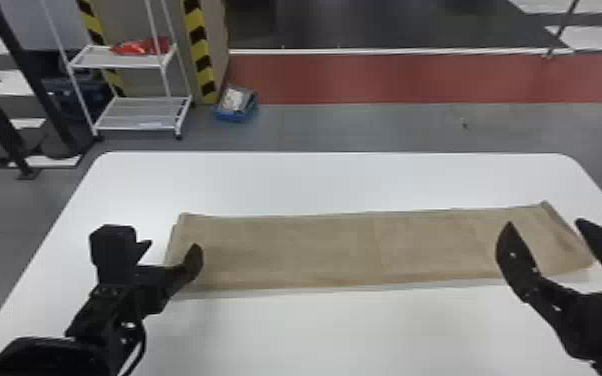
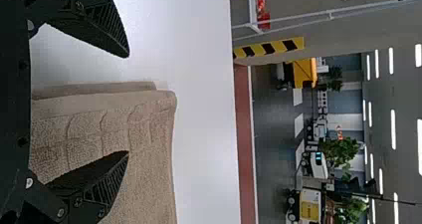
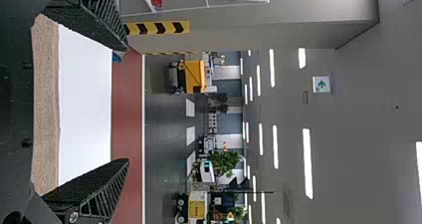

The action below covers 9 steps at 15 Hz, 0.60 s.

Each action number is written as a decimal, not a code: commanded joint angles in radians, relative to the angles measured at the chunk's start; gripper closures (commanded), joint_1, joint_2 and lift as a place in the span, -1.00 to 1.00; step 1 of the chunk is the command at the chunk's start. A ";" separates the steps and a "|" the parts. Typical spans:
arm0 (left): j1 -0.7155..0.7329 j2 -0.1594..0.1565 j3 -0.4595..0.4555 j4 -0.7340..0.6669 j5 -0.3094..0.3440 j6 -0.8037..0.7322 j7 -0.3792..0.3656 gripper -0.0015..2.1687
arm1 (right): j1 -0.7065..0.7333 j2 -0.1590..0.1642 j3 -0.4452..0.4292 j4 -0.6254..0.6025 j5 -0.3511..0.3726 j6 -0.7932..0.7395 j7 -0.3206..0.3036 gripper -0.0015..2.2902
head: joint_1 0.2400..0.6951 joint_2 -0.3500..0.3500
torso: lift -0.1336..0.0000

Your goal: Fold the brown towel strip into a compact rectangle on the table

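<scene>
The brown towel strip (image 1: 325,250) lies flat and long across the white table, its right end slightly raised and curled. At its left end my left gripper (image 1: 172,250) stands open, one finger over the towel. In the left wrist view the left gripper (image 2: 128,104) has the end of the towel (image 2: 149,134) between and below its parted fingers. My right gripper (image 1: 545,227) is open above the towel's right end. The right wrist view shows the right gripper (image 3: 127,104) with wide-parted fingers and a band of towel (image 3: 46,104) behind them.
The white table (image 1: 315,182) has bare surface behind and in front of the towel. Beyond its far edge stand a white wire shelf (image 1: 140,112) and a small blue box (image 1: 236,104) on the floor. Black posts rise at the far left.
</scene>
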 commanded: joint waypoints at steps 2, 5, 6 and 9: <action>-0.023 -0.002 0.001 0.007 0.009 0.097 -0.028 -0.69 | -0.005 0.002 -0.004 0.002 -0.010 0.008 0.002 -0.92 | 1.00 0.04 | -0.76; -0.026 -0.008 0.001 0.004 0.012 0.112 -0.028 -0.04 | -0.008 0.002 -0.010 0.002 -0.023 0.014 0.007 -0.92 | 1.00 0.02 | -0.76; -0.026 -0.011 0.001 0.001 0.012 0.109 -0.027 0.12 | -0.008 0.002 -0.013 0.002 -0.023 0.014 0.007 -0.92 | 1.00 0.01 | -0.76; -0.026 -0.022 -0.002 -0.028 0.011 0.106 -0.013 0.50 | -0.011 0.002 -0.021 0.002 -0.029 0.017 0.007 -0.92 | 1.00 0.00 | -0.76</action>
